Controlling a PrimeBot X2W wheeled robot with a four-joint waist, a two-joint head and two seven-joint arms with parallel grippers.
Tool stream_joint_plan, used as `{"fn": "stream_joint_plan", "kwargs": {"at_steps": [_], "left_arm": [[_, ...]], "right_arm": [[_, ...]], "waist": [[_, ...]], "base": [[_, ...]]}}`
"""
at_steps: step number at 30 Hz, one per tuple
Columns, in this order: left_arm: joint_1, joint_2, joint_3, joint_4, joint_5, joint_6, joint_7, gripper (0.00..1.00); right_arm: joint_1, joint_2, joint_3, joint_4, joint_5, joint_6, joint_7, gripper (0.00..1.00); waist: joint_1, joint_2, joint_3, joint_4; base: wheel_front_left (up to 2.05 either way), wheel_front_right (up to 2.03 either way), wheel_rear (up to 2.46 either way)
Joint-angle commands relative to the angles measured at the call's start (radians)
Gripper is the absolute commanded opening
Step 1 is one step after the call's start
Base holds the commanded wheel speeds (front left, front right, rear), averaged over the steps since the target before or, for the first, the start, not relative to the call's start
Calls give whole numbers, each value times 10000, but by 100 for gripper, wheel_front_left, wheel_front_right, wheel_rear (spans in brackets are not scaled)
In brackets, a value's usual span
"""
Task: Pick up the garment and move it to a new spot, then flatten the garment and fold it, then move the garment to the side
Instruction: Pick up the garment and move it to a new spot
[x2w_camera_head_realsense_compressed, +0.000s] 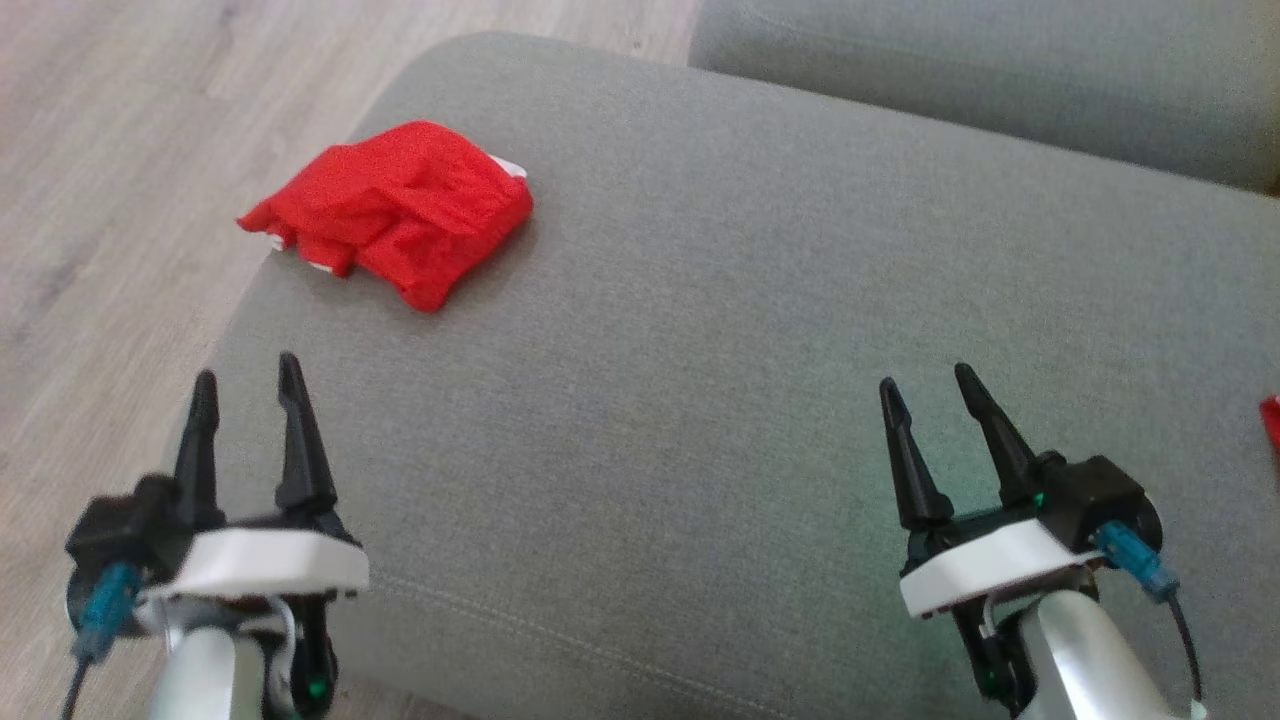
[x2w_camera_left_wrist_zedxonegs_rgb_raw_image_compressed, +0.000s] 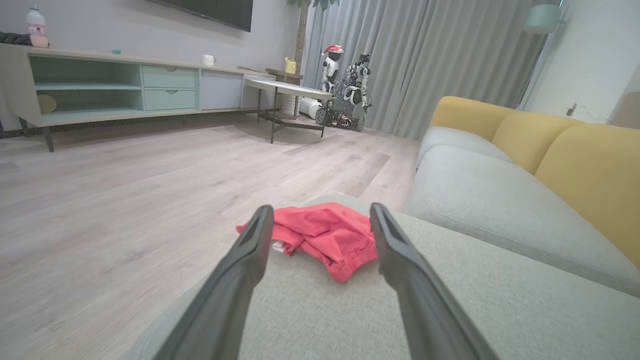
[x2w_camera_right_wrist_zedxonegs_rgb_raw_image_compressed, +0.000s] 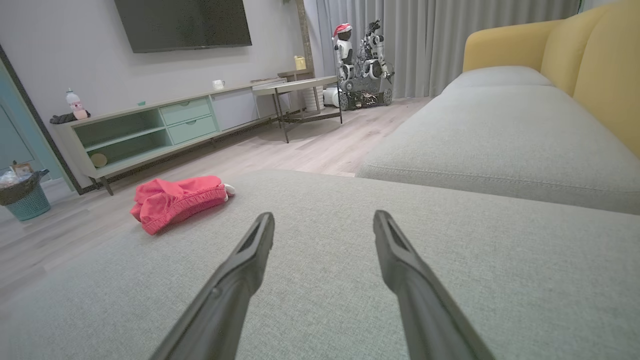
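Observation:
A red garment (x2w_camera_head_realsense_compressed: 395, 210) lies bunched in a folded heap near the far left corner of the grey sofa cushion (x2w_camera_head_realsense_compressed: 720, 330), a bit of white showing at its edges. My left gripper (x2w_camera_head_realsense_compressed: 248, 385) hovers open over the cushion's left side, short of the garment, with nothing between its fingers. In the left wrist view the garment (x2w_camera_left_wrist_zedxonegs_rgb_raw_image_compressed: 325, 235) sits straight ahead between the open fingers. My right gripper (x2w_camera_head_realsense_compressed: 925, 385) stands open and empty over the cushion's right part. The right wrist view has the garment (x2w_camera_right_wrist_zedxonegs_rgb_raw_image_compressed: 175, 200) far off to the left.
Wooden floor (x2w_camera_head_realsense_compressed: 120, 200) drops away left of the cushion. A second grey cushion (x2w_camera_head_realsense_compressed: 1000, 70) lies beyond, with yellow backrests (x2w_camera_left_wrist_zedxonegs_rgb_raw_image_compressed: 575, 150). A red scrap (x2w_camera_head_realsense_compressed: 1270, 420) peeks in at the right edge. A TV cabinet (x2w_camera_right_wrist_zedxonegs_rgb_raw_image_compressed: 150, 130), side table (x2w_camera_right_wrist_zedxonegs_rgb_raw_image_compressed: 295, 90) and parked robots (x2w_camera_right_wrist_zedxonegs_rgb_raw_image_compressed: 362, 65) stand across the room.

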Motion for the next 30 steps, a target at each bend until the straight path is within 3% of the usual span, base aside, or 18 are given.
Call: {"fn": "stream_joint_plan", "kwargs": {"at_steps": [1, 9, 18, 23, 30], "left_arm": [[-867, 74, 529, 42, 147, -266, -115, 100], [-3065, 1045, 810, 2532, 94, -1003, 259, 100], [-6096, 2141, 555, 5799, -46, -1576, 2323, 100], [-7463, 2471, 538, 7541, -98, -1482, 3276, 100], [-8445, 3001, 352, 9487, 138, -1268, 3773, 100]], "right_arm": [[-557, -30, 251, -448, -139, -9, -79, 100], [-796, -30, -99, -1395, -503, -9, 312, 100], [-980, -30, -706, -3169, -1126, -9, 1195, 100], [-1076, -30, -629, -3786, -1248, -9, 1512, 100], [-1100, -30, -546, -3897, -1236, -9, 1573, 100]], "waist": [[0, 0, 347, -212], [0, 0, 1376, -742], [0, 0, 2578, -1428], [0, 0, 3008, -1757], [0, 0, 3143, -2193]], "base": [[0, 0, 0], [0, 0, 0], [0, 0, 0], [0, 0, 0], [0, 0, 0]]}}
